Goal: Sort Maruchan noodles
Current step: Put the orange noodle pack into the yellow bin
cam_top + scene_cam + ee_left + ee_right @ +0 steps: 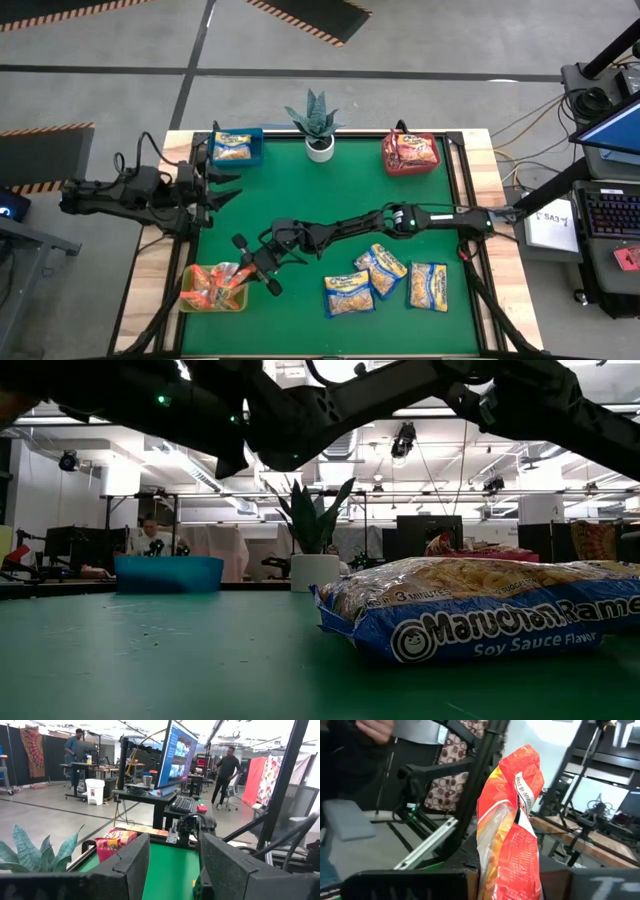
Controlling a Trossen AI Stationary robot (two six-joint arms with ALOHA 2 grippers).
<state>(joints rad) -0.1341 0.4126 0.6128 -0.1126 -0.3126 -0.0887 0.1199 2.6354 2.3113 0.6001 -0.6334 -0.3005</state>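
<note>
grey floor [420,40], hazard stripes [310,15], desks [145,792]

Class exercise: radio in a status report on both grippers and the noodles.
Right gripper shut on orange packet, beside the yellow-green bin. Left gripper open, idle near the blue bin. Three blue-edged packets unsorted.

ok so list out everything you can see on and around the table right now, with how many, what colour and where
Blue-edged yellow packets: three, loose on the green mat's near right.
Orange packet: one, held upright in the right pincer.
Yellow-green bin: one, near left corner, orange packets inside.
Blue bin: one, far left, a yellow packet inside.
Red bin: one, far right, red packets inside.
Potted plant: one, green in a white pot, far edge between the blue and red bins.
People: a few in the room behind.
Right pincer: reaches across to the yellow-green bin, shut on the orange packet.
Left pincer: open, at the left edge near the blue bin.
</note>
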